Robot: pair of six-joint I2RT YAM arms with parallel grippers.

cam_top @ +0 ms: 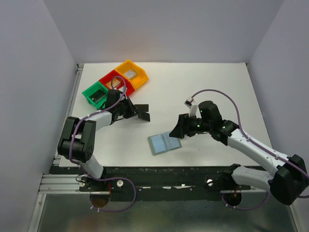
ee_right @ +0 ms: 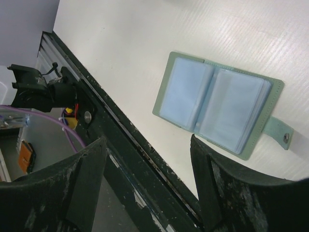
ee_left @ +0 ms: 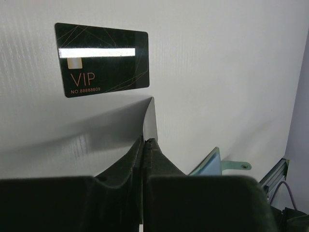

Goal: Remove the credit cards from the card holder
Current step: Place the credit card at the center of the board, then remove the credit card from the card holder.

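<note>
My left gripper [ee_left: 146,141] pinches a thin card [ee_left: 150,118] just short of the black VIP card [ee_left: 104,60]. My right gripper [ee_right: 147,140] hangs spread just beside the open card holder [ee_right: 217,108].

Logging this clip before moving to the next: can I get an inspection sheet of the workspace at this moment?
Surface: white table, faintly ribbed.
Job's things: holder lies open and flat; black VIP card flat on the table; second card seen edge-on.
Clutter: green bin, red bin, yellow bin in a row, far left.
Grippers: left pincer shut on the second card; right pincer open, just short of the holder.
Cables: purple cables loop over both arms.
Surroundings: grey walls; black rail at the near edge.
</note>
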